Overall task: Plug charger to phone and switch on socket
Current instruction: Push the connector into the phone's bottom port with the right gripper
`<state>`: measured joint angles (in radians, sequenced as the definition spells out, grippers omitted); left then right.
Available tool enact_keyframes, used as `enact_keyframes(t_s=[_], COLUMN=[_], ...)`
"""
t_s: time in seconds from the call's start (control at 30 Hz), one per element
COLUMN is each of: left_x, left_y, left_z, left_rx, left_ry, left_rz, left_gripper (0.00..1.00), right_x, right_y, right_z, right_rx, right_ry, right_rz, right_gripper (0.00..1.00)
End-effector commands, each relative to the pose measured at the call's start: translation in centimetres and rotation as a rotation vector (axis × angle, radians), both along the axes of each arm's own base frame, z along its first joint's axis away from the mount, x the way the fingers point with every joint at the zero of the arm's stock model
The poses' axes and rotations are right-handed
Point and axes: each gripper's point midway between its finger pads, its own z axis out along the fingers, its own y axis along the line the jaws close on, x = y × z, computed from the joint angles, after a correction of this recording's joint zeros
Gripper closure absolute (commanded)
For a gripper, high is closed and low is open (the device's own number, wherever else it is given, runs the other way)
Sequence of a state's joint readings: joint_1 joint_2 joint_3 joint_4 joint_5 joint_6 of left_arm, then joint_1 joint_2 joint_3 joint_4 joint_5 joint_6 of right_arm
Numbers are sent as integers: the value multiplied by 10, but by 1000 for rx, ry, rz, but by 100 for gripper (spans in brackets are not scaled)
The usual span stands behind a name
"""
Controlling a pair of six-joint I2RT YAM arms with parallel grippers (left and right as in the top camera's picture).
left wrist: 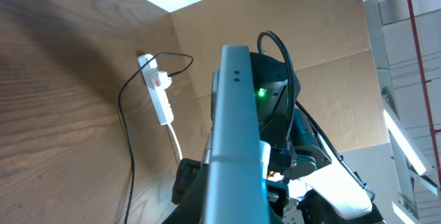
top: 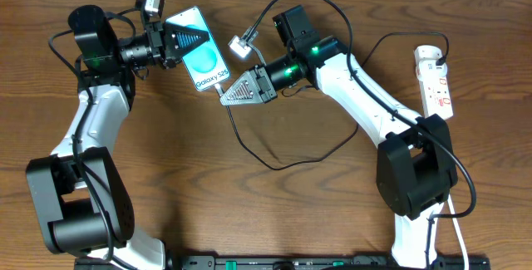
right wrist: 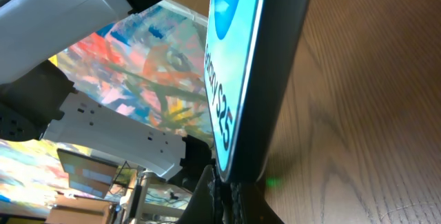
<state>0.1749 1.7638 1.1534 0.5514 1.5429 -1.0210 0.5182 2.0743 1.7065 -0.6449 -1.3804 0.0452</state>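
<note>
Plugging looks unfinished: left claw (top: 189,39) pinches the phone (top: 204,56), right claw (top: 224,95) pinches the charger (top: 278,168) at its 5 o'clock end; socket (top: 435,79), 3 o'clock, untouched

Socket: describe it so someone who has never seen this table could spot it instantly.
On the brown table, look to the right edge, beyond the right arm. The socket lies flat there: a long white strip with red switch marks. Its white body sets it apart from the blue-screened phone further left.
</note>
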Motion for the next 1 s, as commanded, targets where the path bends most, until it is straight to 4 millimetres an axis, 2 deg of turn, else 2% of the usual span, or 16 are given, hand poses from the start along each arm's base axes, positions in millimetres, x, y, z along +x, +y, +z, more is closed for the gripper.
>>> enact_keyframes(t_s=[0.0, 0.4, 0.97], left_x=[-4, -4, -4], left_y=[0, 0, 0], left_z=[7, 8, 8], left_rx=[3, 3, 3], left_ry=[-35, -36, -35], left_rz=[-25, -26, -26], left_gripper=[93, 93, 93], right_x=[-4, -6, 3], right_y=[4, 7, 1], right_z=[5, 5, 3], right_rx=[22, 23, 12], right_ry=[6, 3, -4], right_rz=[23, 29, 1], right_gripper=[99, 98, 99])
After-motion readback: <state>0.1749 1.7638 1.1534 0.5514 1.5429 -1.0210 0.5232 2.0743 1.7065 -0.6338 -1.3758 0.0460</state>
